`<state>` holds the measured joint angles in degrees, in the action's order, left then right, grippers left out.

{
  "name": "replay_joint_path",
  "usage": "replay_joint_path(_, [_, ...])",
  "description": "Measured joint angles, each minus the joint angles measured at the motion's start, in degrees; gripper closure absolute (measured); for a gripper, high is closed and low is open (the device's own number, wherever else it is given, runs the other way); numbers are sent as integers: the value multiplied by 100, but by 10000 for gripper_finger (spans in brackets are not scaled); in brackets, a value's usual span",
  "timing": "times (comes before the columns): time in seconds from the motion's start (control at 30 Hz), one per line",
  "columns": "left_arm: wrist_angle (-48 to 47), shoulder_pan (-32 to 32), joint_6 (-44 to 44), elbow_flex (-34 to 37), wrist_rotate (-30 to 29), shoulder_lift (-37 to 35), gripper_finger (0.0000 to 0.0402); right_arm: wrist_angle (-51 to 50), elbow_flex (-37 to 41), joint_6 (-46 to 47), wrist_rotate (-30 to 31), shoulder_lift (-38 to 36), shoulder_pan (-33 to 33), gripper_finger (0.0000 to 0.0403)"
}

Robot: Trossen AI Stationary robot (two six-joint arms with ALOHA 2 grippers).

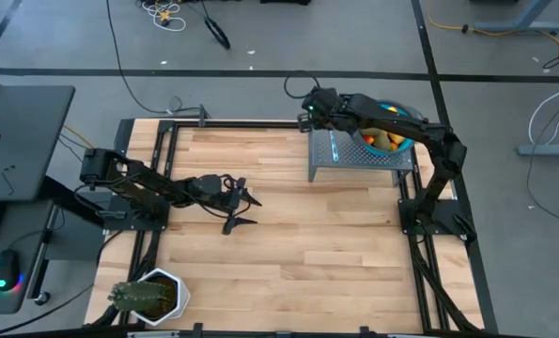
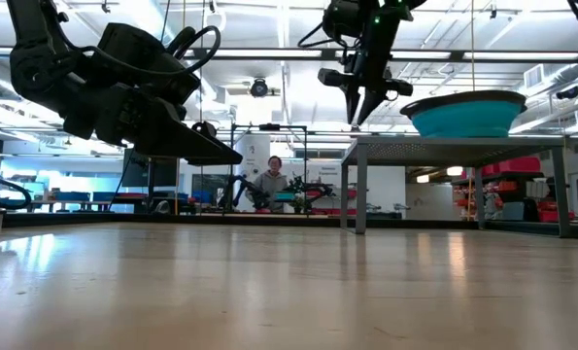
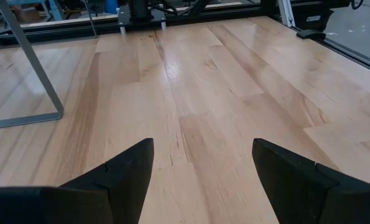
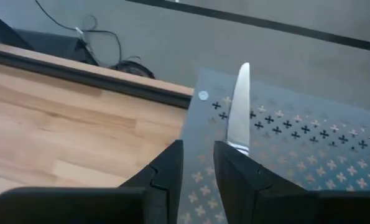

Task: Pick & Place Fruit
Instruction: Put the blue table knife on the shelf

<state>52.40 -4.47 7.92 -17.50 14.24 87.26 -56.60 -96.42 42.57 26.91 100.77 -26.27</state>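
The fruit (image 1: 384, 141) shows as orange and yellow pieces in a teal bowl (image 1: 401, 143) (image 2: 463, 112), which stands on a grey perforated rack (image 1: 359, 158) (image 4: 296, 137) at the table's far right. My right gripper (image 1: 309, 115) (image 2: 361, 112) (image 4: 198, 149) hangs high over the rack's far left corner, partly open and empty, above a knife whose metal blade (image 4: 239, 106) shows past the fingers. The knife's handle is in view from above. My left gripper (image 1: 240, 208) (image 3: 203, 174) (image 2: 172, 136) waits open above the table's middle left, with nothing between its fingers. My right gripper holds nothing, with the blade (image 4: 237, 144) seen beyond its fingertips. The fingers themselves do not touch the knife. The knife lies flat on the rack.
A spiky green plant in a white pot (image 1: 149, 296) stands at the near left corner. The rack's legs (image 2: 358, 190) rest on the table at the far right. Bare wooden tabletop (image 1: 307, 244) stretches between the arms. A person (image 2: 272, 180) is in the room beyond.
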Motion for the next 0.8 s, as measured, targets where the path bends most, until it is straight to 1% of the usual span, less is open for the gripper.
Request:
replay_joint_path(0.23, [0,11,21,0,-7,0,123,69,7,-105,-19,164,-204,303])
replay_joint_path(0.33, [22,11,82,0,-126,0,123,89,7,-217,-203,330,-300,303])
replay_joint_path(0.4, [57,9,137,2,-232,0,123,104,7,-450,-300,459,-345,303])
replay_joint_path(0.5, [83,9,151,2,-340,0,123,118,7,-674,-268,538,-405,303])
replay_joint_path(0.6, [89,11,144,2,-434,0,123,129,7,-751,-103,540,-465,303])
replay_joint_path(0.8, [-74,11,60,2,-560,0,123,237,7,-1340,-148,522,-529,303])
